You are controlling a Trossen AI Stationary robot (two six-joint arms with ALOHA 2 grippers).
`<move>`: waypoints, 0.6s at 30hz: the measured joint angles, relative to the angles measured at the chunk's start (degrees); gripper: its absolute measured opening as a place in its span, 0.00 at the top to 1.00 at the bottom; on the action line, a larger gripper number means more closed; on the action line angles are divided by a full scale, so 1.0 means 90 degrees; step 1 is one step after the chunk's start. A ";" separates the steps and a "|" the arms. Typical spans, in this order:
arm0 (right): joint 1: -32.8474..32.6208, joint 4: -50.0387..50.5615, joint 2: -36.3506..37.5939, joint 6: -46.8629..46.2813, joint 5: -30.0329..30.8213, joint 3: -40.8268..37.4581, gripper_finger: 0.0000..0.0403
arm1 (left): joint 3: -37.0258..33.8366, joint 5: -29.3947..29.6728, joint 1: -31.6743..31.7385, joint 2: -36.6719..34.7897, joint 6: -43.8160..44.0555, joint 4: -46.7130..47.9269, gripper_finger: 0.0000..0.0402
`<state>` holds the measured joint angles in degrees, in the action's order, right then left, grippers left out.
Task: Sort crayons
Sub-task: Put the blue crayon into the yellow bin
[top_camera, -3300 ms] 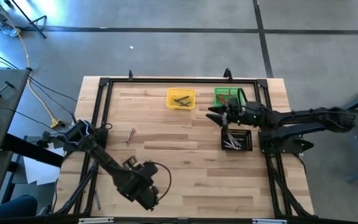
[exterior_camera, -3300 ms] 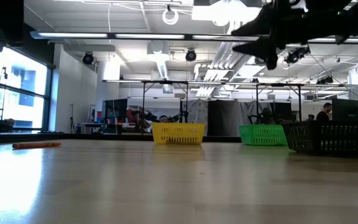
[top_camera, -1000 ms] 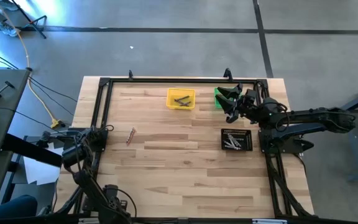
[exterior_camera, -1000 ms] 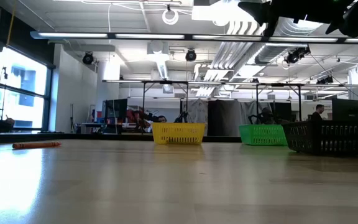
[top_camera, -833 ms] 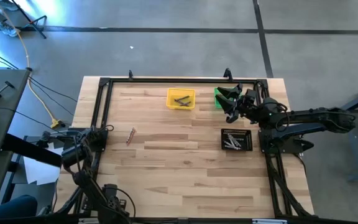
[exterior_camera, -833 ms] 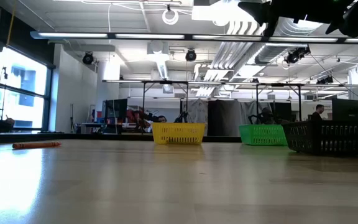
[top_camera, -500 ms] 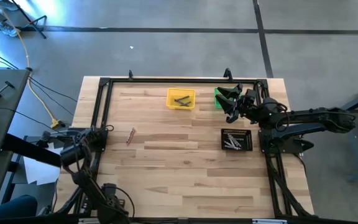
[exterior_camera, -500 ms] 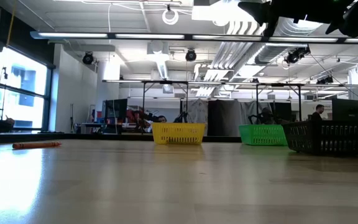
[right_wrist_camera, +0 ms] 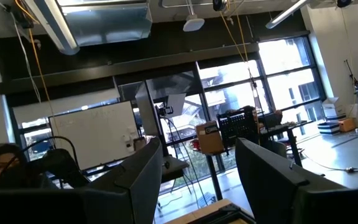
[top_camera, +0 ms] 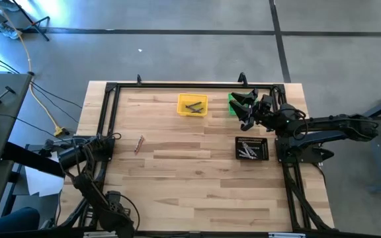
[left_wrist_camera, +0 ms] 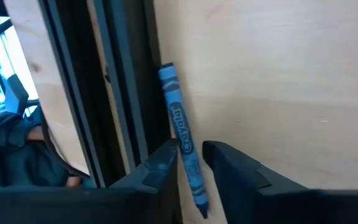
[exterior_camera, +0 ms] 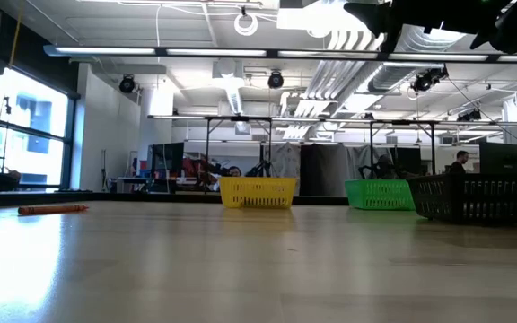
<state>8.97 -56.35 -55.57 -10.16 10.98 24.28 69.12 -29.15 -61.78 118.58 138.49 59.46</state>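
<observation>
A: Crayons first. From above, where are they?

B: One orange-brown crayon lies alone on the table, left of centre. A few dark ones sit in the yellow bin, pale ones in the black tray. The green bin is partly hidden under the right gripper, which hangs above it just as it did a second ago.

A: And the left arm?

B: It has pulled back to the near-left corner since three seconds ago; its gripper is now low beside the table's black frame.

A: The level view?

B: The orange-brown crayon at far left, the yellow bin, the green bin and the black tray in a row. No change there.

A: Left wrist camera?

B: A blue crayon lies along the frame, and the left gripper straddles its lower part. The fingers are narrowing on it, with a gap still on one side, so I judge a pick is starting.

A: Right wrist camera?

B: The right gripper points into the room, fingers half open, holding nothing.
</observation>
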 joint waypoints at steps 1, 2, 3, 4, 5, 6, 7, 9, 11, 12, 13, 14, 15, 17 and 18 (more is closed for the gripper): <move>0.0000 -0.0002 0.0000 0.0007 0.0000 -0.0001 0.51 | -0.0008 0.0002 0.0000 0.0000 -0.0043 -0.0022 0.80; 0.0000 -0.0003 0.0000 0.0010 0.0000 -0.0001 0.51 | -0.0014 0.0007 0.0002 0.0000 -0.0082 -0.0033 0.82; 0.0000 -0.0001 0.0000 0.0009 0.0000 -0.0001 0.51 | -0.0017 0.0012 0.0002 0.0002 -0.0123 -0.0036 0.84; 0.0000 -0.0002 0.0000 0.0010 0.0000 -0.0001 0.51 | -0.0017 0.0009 0.0002 0.0006 -0.0160 -0.0035 0.85; 0.0000 -0.0003 0.0000 0.0011 0.0000 -0.0001 0.51 | -0.0018 -0.0012 0.0002 0.0011 -0.0183 -0.0037 0.87; 0.0000 -0.0001 0.0000 0.0011 0.0000 -0.0001 0.51 | -0.0020 -0.0039 -0.0001 0.0016 -0.0189 -0.0038 0.88; 0.0000 -0.0001 0.0000 0.0011 0.0000 -0.0001 0.51 | -0.0024 -0.0069 -0.0016 0.0020 -0.0187 -0.0041 0.89; 0.0000 -0.0001 0.0000 0.0011 0.0000 -0.0001 0.51 | -0.0029 -0.0120 -0.0049 0.0027 -0.0155 -0.0051 0.91; 0.0000 -0.0002 0.0000 0.0013 0.0000 -0.0001 0.51 | -0.0039 -0.0227 -0.0059 0.0040 -0.0151 -0.0052 0.92; 0.0000 -0.0003 0.0000 0.0012 0.0000 -0.0001 0.51 | -0.0041 -0.0238 -0.0058 0.0041 -0.0148 -0.0055 0.92; 0.0000 -0.0002 0.0000 0.0013 0.0000 -0.0001 0.51 | -0.0043 -0.0236 -0.0061 0.0041 -0.0133 -0.0060 0.92; 0.0000 -0.0002 0.0000 0.0013 0.0000 -0.0001 0.51 | -0.0044 -0.0241 -0.0061 0.0041 -0.0130 -0.0064 0.92; 0.0000 -0.0003 0.0000 0.0011 0.0000 -0.0001 0.51 | -0.0046 -0.0247 -0.0061 0.0041 -0.0130 -0.0078 0.92; 0.0000 -0.0001 0.0000 -0.0004 0.0000 -0.0001 0.51 | -0.0053 -0.0250 -0.0052 0.0041 -0.0130 -0.0113 0.92; 0.0000 -0.0003 0.0000 -0.0002 -0.0002 -0.0001 0.51 | -0.0059 -0.0257 -0.0035 0.0041 -0.0131 -0.0139 0.92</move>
<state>8.97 -56.38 -55.57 -10.17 10.96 24.27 68.59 -31.46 -62.10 118.96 137.31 58.21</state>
